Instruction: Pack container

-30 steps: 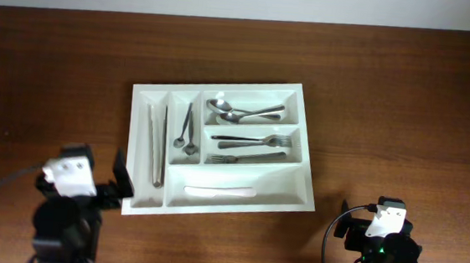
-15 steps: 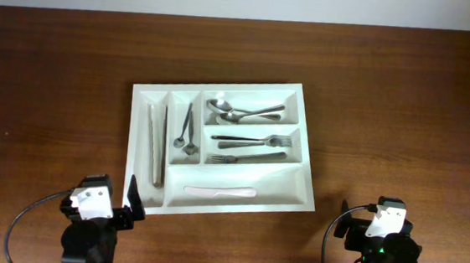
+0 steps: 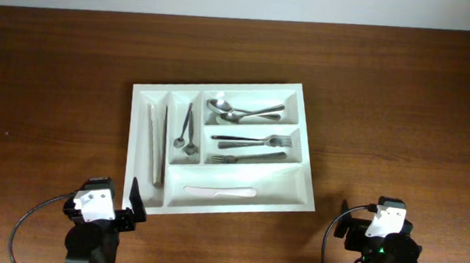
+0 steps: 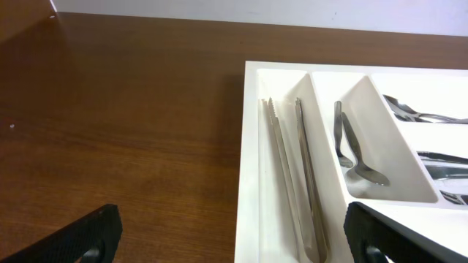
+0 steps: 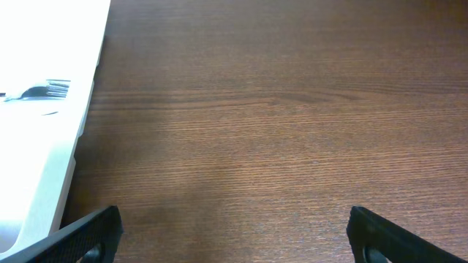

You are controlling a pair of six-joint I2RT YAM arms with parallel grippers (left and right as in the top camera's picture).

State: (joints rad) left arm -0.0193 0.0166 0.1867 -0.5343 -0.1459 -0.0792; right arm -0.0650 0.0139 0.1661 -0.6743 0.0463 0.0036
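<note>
A white cutlery tray (image 3: pixel 305 145) sits in the middle of the table. It holds metal knives (image 3: pixel 156 146) in the left slot, small spoons (image 3: pixel 187 130) beside them, spoons (image 3: pixel 245 112) at top right, forks (image 3: pixel 250 148) below those, and a white knife (image 3: pixel 219 191) in the long front slot. My left gripper (image 3: pixel 128 207) is open and empty at the tray's front left corner. The left wrist view shows the knives (image 4: pixel 289 175) and the tray's left rim (image 4: pixel 248 183). My right gripper (image 3: pixel 353 229) is open and empty, near the front edge right of the tray.
Bare brown wood surrounds the tray. The right wrist view shows the tray's right edge (image 5: pixel 66 153) with a fork tip (image 5: pixel 47 89) and open wood beyond. A pale wall runs along the table's far edge.
My left arm moved down beside the tray's left front corner, then settled there. The right arm has not moved.
</note>
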